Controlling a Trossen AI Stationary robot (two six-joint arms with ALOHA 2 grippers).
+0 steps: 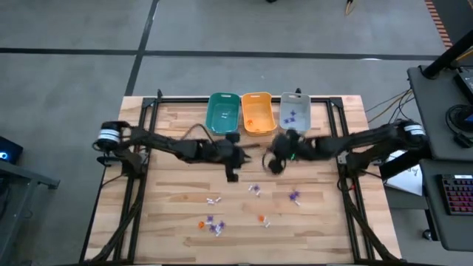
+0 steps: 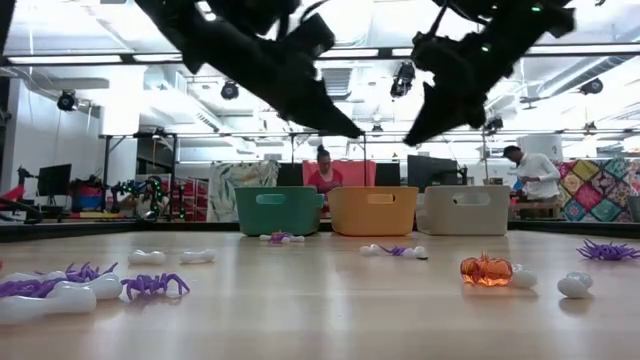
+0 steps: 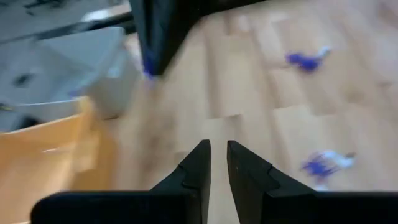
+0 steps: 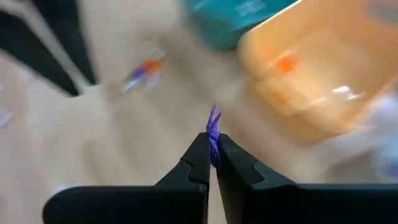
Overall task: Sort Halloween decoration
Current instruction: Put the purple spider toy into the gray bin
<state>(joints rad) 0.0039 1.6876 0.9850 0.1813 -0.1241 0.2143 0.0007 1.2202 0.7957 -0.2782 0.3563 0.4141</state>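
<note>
The right gripper [image 4: 212, 151] is clamped on a small purple trinket [image 4: 214, 127], whose legs stick up from between the closed fingertips; it hangs above the table [image 1: 177, 214], clear of the wood. Just beyond it sits the orange bin [image 4: 323, 74] with an orange piece [image 4: 286, 63] inside, and the teal bin [image 4: 242, 18] stands beside that. The grey bin [image 1: 294, 112] lies on the orange bin's other side and holds a few purple pieces. The left gripper [image 3: 217, 163] hovers level with the right one, nothing between its fingers, which stand only a narrow slit apart. Nearer the front edge than both grippers, loose decorations lie scattered: purple spiders [image 2: 152, 284], white pieces [image 2: 147, 257] that may be bones, though the view is soft, and an orange pumpkin [image 2: 486, 270].
</note>
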